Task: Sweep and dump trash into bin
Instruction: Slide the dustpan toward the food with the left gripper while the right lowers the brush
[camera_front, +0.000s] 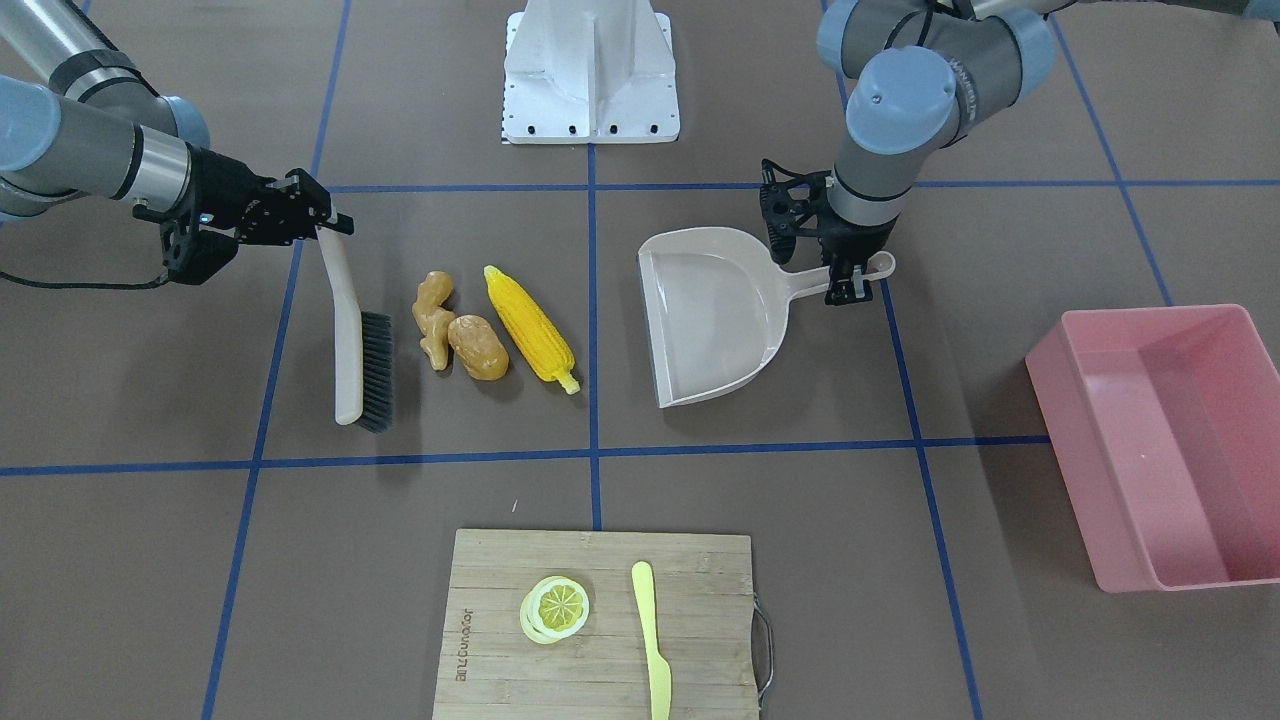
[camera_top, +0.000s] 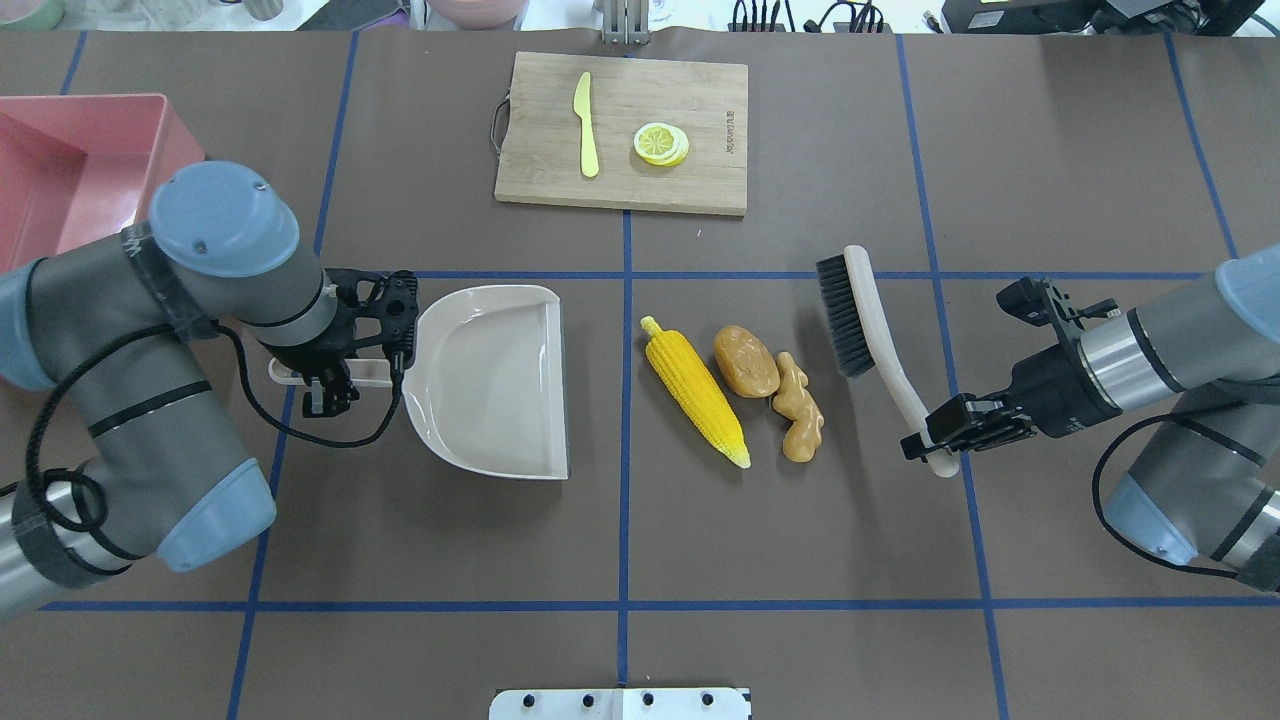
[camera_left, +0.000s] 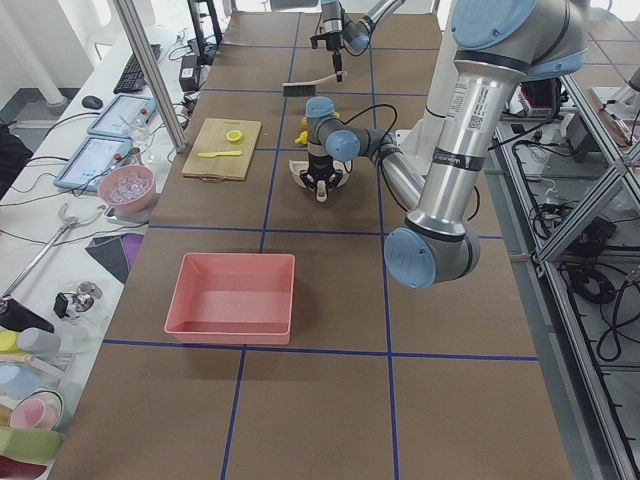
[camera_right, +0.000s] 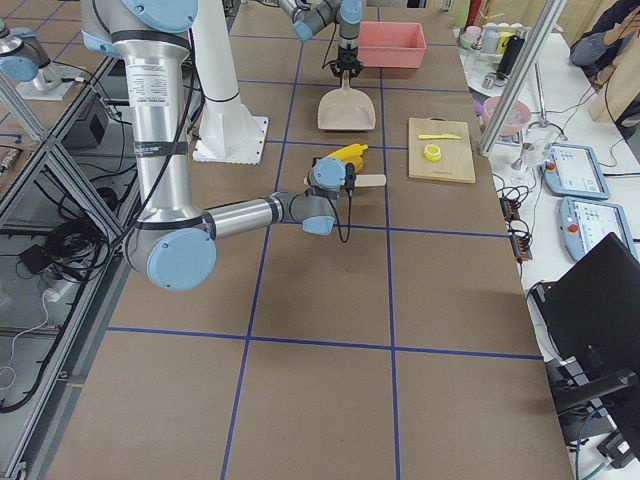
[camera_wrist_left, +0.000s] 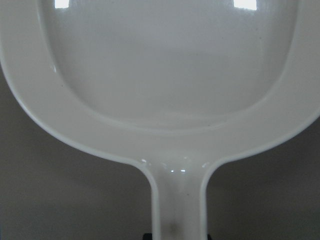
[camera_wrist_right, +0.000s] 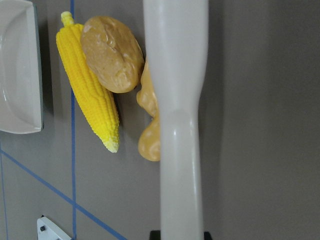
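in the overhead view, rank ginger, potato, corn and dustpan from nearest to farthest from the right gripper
1. Ginger root, just left of the right gripper.
2. Potato, next left, slightly farther back.
3. Corn cob, left of the potato.
4. Dustpan, across the centre line, far left.

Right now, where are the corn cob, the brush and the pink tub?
corn cob (camera_top: 695, 390): overhead view, middle of the cob.
brush (camera_top: 891, 360): overhead view, midway along its beige handle.
pink tub (camera_front: 1170, 440): front-facing view, bare floor inside.
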